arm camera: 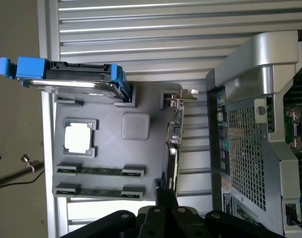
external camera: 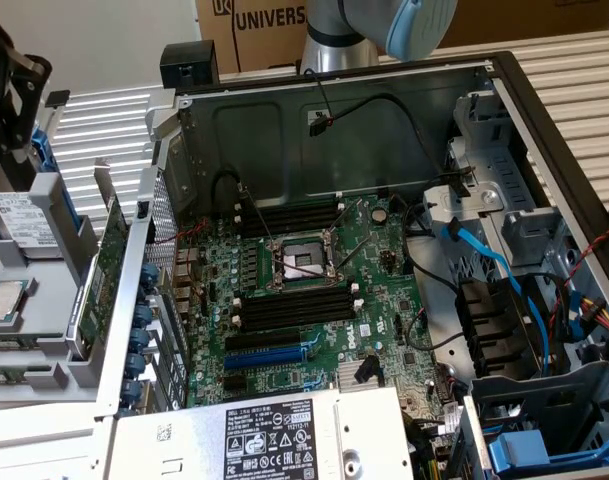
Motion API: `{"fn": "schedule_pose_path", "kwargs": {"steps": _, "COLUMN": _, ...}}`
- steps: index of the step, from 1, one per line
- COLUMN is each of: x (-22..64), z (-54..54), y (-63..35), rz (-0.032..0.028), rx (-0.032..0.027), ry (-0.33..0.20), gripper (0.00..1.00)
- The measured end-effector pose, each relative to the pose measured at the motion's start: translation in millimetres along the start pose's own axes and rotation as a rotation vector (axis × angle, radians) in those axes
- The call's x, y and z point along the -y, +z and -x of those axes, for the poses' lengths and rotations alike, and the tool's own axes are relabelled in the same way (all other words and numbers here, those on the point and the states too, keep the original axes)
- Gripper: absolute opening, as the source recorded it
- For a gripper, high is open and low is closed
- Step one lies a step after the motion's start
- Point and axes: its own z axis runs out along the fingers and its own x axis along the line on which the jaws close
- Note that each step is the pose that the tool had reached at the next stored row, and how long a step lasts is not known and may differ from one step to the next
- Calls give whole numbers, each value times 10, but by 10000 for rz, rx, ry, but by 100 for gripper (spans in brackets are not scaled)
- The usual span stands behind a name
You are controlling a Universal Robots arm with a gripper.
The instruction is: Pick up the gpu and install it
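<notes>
The gpu (external camera: pixel 99 275) is a thin green card standing on edge in the grey parts holder (external camera: pixel 44 350), just outside the open computer case, on the exterior view's left. In the wrist view the gpu (arm camera: pixel 174 144) appears edge-on, with its silver bracket at the far end. My gripper (external camera: pixel 12 150) hangs above the holder, apart from the card. Its black fingers (arm camera: pixel 165 196) are shut together with nothing between them, roughly in line with the card's near edge. The large green motherboard (external camera: pixel 314 290) lies inside the case, with a blue slot (external camera: pixel 269 355) near its front.
The holder (arm camera: pixel 111 158) also carries a silver hard drive (arm camera: pixel 74 82) in a blue caddy, a processor chip (arm camera: pixel 79 137) and two memory sticks (arm camera: pixel 98 171). The case's perforated rear wall (arm camera: pixel 245 148) stands beside the card. A power supply (external camera: pixel 274 435) covers the front of the case.
</notes>
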Motion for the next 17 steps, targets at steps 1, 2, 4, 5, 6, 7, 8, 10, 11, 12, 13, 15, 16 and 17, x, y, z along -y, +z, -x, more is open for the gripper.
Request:
{"fn": "schedule_pose_path", "kwargs": {"steps": 1, "x": 1, "z": 0, "y": 10, "rz": 2, "rx": 22, "ry": -1, "gripper": 11}}
{"fn": "schedule_pose_path", "kwargs": {"steps": 2, "x": 2, "z": 0, "y": 19, "rz": 7, "rx": 49, "ry": -2, "gripper": 11}}
{"fn": "schedule_pose_path", "kwargs": {"steps": 4, "x": 3, "z": -1, "y": 38, "rz": 29, "rx": 111, "ry": -3, "gripper": 11}}
{"fn": "schedule_pose_path", "kwargs": {"steps": 5, "x": 6, "z": -1, "y": 49, "rz": 41, "rx": 134, "ry": -2, "gripper": 11}}
{"fn": "schedule_pose_path", "kwargs": {"steps": 6, "x": 9, "z": -1, "y": 59, "rz": 52, "rx": 154, "ry": -2, "gripper": 11}}
{"fn": "schedule_pose_path", "kwargs": {"steps": 7, "x": 13, "z": -1, "y": 69, "rz": 63, "rx": 171, "ry": -3, "gripper": 11}}
{"fn": "schedule_pose_path", "kwargs": {"steps": 8, "x": 16, "z": 0, "y": 78, "rz": 69, "rx": 179, "ry": -3, "gripper": 11}}
{"fn": "schedule_pose_path", "kwargs": {"steps": 10, "x": 22, "z": 0, "y": 88, "rz": 76, "rx": 177, "ry": -3, "gripper": 11}}
{"fn": "schedule_pose_path", "kwargs": {"steps": 11, "x": 23, "z": -1, "y": 93, "rz": 79, "rx": 178, "ry": -1, "gripper": 11}}
{"fn": "schedule_pose_path", "kwargs": {"steps": 12, "x": 24, "z": -1, "y": 97, "rz": 82, "rx": 177, "ry": 0, "gripper": 11}}
{"fn": "schedule_pose_path", "kwargs": {"steps": 13, "x": 27, "z": -1, "y": 99, "rz": 84, "rx": 176, "ry": -2, "gripper": 11}}
{"fn": "schedule_pose_path", "kwargs": {"steps": 15, "x": 29, "z": 0, "y": 107, "rz": 92, "rx": 177, "ry": -1, "gripper": 17}}
{"fn": "schedule_pose_path", "kwargs": {"steps": 16, "x": 31, "z": 0, "y": 110, "rz": 97, "rx": 177, "ry": -2, "gripper": 24}}
{"fn": "schedule_pose_path", "kwargs": {"steps": 17, "x": 32, "z": 0, "y": 113, "rz": 101, "rx": 176, "ry": -1, "gripper": 24}}
